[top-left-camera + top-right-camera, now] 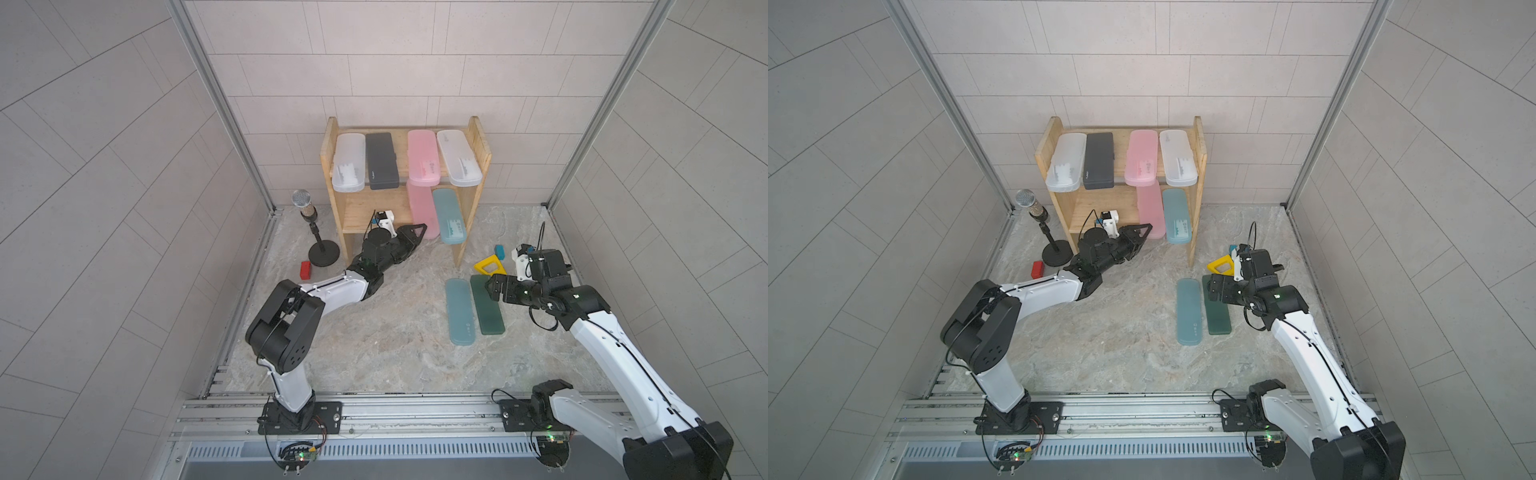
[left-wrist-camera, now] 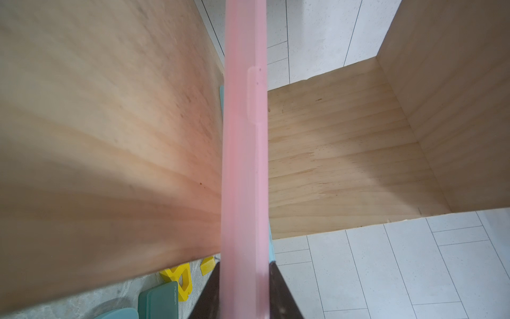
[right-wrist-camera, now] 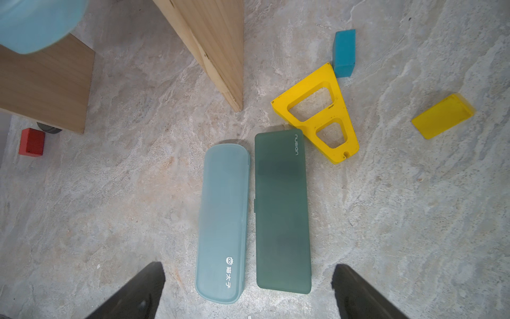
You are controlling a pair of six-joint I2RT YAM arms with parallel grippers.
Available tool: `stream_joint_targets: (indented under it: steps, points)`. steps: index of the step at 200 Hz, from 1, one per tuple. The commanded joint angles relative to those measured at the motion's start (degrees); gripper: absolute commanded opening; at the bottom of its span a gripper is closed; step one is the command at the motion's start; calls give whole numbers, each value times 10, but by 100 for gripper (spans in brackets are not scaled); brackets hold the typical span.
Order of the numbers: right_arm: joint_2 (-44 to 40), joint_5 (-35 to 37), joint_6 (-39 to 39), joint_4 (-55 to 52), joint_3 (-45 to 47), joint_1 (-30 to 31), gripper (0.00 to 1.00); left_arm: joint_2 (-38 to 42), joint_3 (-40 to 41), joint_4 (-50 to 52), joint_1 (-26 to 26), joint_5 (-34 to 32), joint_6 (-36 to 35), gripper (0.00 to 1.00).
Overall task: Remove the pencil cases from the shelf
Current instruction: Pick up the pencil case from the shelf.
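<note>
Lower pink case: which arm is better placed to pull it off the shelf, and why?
Left. The left hand is shut on the lower pink case at the shelf; the right hand hangs open over the teal case and green case on the table.

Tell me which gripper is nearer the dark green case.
Right. The right gripper hangs open just above one end of the dark green case. The left gripper is well away at the shelf, shut on the lower pink case.
</note>
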State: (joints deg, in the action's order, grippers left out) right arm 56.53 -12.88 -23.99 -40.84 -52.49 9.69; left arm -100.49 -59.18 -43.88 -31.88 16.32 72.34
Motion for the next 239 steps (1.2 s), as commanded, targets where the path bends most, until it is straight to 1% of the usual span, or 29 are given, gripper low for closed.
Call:
stream_joint_targets:
  steps: [1, 22, 42, 63, 74, 89, 100, 109, 110, 113, 140, 168, 187, 207, 229, 239]
  points:
    - [-11, 3, -10, -11, -18, -2, 100, 34, 34, -8, 8, -17, -4, 0]
    - [-16, -8, -23, -17, -44, 0, 100, 82, 76, 1, 14, -26, -31, 0]
    - [-40, -9, -43, -9, -60, 12, 100, 152, 127, 36, 16, -20, -95, 0]
    - [-53, 12, -73, -6, -65, 43, 100, 243, 194, 82, 19, -8, -167, 0]
    - [-53, 29, -86, -14, -76, 77, 100, 299, 229, 111, 19, -1, -211, 0]
    - [-60, 83, -105, -11, -76, 147, 100, 379, 282, 147, 20, -7, -269, 0]
    - [-63, 119, -121, -5, -72, 196, 100, 431, 313, 177, 22, -12, -297, 0]
    - [-62, 136, -137, 3, -68, 229, 100, 476, 333, 200, 23, -11, -305, 0]
    - [-62, 137, -139, 4, -68, 231, 100, 480, 334, 203, 23, -12, -317, 0]
    - [-61, 141, -144, 9, -66, 242, 100, 495, 340, 211, 23, -12, -323, 0]
    - [-33, 177, -177, 61, -61, 332, 100, 629, 391, 242, 23, -20, -334, 0]
    - [30, 212, -186, 91, -97, 409, 100, 715, 412, 304, 23, -28, -343, 0]
    - [67, 221, -190, 118, -126, 442, 100, 762, 419, 331, 23, -23, -345, 0]
    - [100, 223, -196, 151, -146, 460, 100, 815, 420, 370, 23, -27, -357, 0]
    - [150, 204, -190, 170, -186, 476, 100, 860, 420, 400, 23, -26, -365, 0]
    - [179, 192, -180, 158, -218, 481, 100, 874, 420, 408, 23, -26, -366, 0]
